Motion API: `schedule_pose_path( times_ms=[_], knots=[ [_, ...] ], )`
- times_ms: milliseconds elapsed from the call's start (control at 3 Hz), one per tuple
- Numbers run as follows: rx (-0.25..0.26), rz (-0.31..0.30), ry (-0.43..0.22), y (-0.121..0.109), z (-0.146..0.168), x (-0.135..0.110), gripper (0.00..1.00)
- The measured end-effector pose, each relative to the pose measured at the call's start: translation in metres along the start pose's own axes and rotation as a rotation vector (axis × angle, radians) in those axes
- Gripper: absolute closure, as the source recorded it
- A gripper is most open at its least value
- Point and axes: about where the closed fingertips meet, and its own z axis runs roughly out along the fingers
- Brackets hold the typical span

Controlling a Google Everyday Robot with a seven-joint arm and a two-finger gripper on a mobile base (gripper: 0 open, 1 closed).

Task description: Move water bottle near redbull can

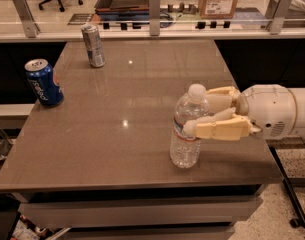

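Jaws closing on the upright water bottle [185, 151] (cap up, long axis vertical), front-right on table [117, 154].

Clear water bottle [184, 151] (white cap) upright near right, being clasped by the tool [198, 110]; silver redbull can [93, 45] upright far left.

Covered and cropped
The gripper [198, 112], closing round the water bottle [184, 149] at the table's [117, 149] front right, covers part of its label (print unreadable); the arm [282, 111] is cut off by the right edge.

End effector [198, 111] at right: cream fingers [219, 129], rounded white wrist housing [272, 109].
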Motion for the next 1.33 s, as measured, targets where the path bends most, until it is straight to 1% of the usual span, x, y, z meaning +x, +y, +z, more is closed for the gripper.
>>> schedule_pose_path(
  times_ms=[333,667,1000,1333],
  knots=[
    [-0.004,-0.003,0.001,0.001,0.002,-0.001,0.85],
    [-0.008,-0.005,0.003,0.002,0.004,-0.002,1.0],
    [0.006,-0.008,0.007,-0.008,0.006,-0.01,1.0],
    [0.032,-0.013,0.011,-0.041,0.012,-0.027,1.0]
  ],
)
